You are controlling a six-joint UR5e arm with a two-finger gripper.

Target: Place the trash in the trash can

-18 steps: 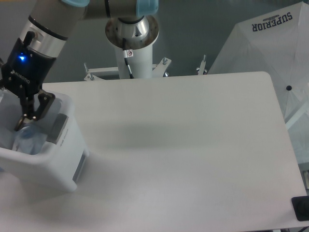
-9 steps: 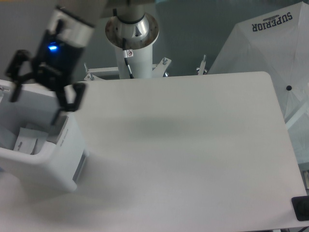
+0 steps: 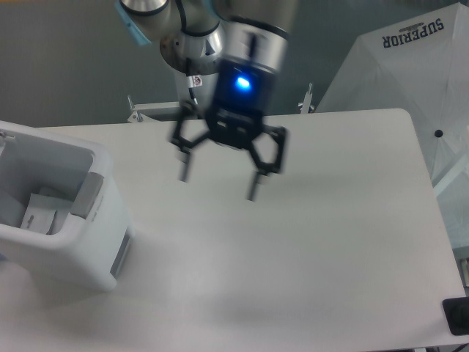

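- My gripper (image 3: 218,187) hangs above the table (image 3: 330,242), well to the right of the trash can (image 3: 69,242), with its two fingers (image 3: 253,192) spread wide and nothing between them.
- The picture of me is smeared with motion blur, so the exact pose is hard to read; even the blue light on my wrist comes out blurred.
- The trash can sits at the table's left edge, its open mouth facing up and its grey panel (image 3: 89,193) on the side toward me.
- Inside the trash can, low by the near wall, lies the flat packet (image 3: 40,213) with its white label showing (the print is too small to read).
- The bottle I cannot make out: it may lie deeper in the trash can, hidden by the near wall, but nothing in this view confirms that.
- To the right of the trash can the tabletop shows no loose trash, which I take to mean the job is at or near its end.
- I judge my spread fingers and my position away from the trash can fit a hand with nothing left to carry.
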